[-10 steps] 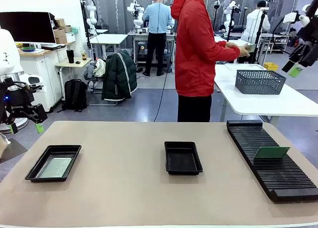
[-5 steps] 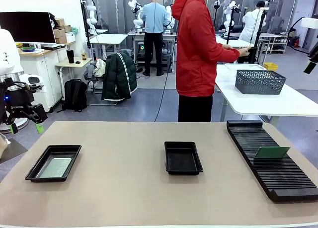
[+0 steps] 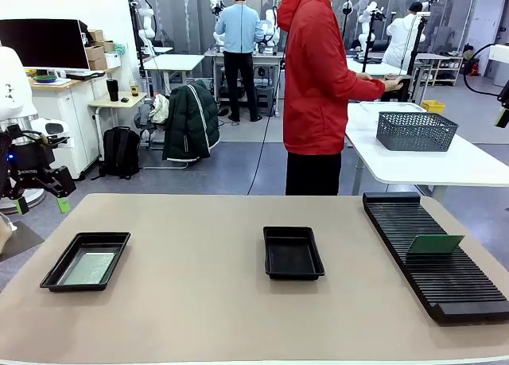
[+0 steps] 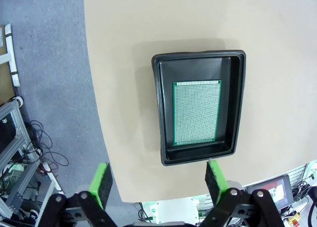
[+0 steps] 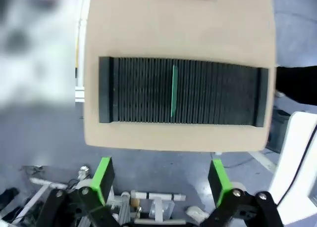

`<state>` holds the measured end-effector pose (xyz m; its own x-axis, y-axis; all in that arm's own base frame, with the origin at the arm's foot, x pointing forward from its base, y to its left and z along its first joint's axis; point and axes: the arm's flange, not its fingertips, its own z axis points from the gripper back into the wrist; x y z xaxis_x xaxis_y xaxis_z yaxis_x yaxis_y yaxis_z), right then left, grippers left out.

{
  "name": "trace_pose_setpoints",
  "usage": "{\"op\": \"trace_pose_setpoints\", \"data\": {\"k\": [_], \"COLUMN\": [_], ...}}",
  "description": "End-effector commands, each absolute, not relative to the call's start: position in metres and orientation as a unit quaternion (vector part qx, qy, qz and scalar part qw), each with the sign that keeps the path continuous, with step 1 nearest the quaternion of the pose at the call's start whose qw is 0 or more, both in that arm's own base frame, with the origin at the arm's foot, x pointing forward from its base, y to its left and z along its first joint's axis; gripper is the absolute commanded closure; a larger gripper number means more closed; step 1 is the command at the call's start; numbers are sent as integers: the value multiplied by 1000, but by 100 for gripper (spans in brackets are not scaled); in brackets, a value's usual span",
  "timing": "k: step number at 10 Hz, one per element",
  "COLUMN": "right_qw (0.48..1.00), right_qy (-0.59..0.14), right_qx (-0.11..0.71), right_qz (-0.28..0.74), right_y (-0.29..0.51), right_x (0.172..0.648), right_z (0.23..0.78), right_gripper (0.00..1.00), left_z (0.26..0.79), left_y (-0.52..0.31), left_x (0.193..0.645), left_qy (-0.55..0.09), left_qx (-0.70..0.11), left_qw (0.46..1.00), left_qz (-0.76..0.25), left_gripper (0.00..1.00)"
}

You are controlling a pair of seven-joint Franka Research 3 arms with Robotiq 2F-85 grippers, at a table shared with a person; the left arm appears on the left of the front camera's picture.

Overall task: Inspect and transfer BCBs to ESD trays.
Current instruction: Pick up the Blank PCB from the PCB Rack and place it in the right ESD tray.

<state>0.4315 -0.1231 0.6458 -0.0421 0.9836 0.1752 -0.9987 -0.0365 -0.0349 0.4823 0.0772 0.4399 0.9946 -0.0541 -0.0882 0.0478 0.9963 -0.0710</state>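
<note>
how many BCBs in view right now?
2. One BCB lies flat in the left ESD tray; the other BCB stands on edge in the slotted rack, right side. Centre ESD tray looks empty. The mesh basket hides its contents.

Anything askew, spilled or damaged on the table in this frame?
Nothing stands out. One BCB lies flat and square in the left ESD tray, the middle ESD tray is empty, and a second BCB stands on edge in a slot of the black rack.
</note>
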Motion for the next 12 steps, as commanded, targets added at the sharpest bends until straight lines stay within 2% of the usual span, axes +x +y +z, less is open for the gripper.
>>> {"op": "trace_pose_setpoints", "data": {"k": [1,9,12], "right_qw": [695,691,669], "right_qy": [-81,-76,-97], "right_qx": [56,49,34], "right_qz": [712,717,736], "right_y": [-122,-123,-121], "right_x": [431,431,425], "right_z": [650,649,608], "right_gripper": [0,0,0], "left_z": [438,438,438], "left_y": [78,78,78], "left_x": [481,481,481], "left_qy": [41,41,41], "left_qx": [-36,-36,-36], "left_qw": [998,998,998], "left_qz": [-23,-23,-23], "left_gripper": [0,0,0]}}
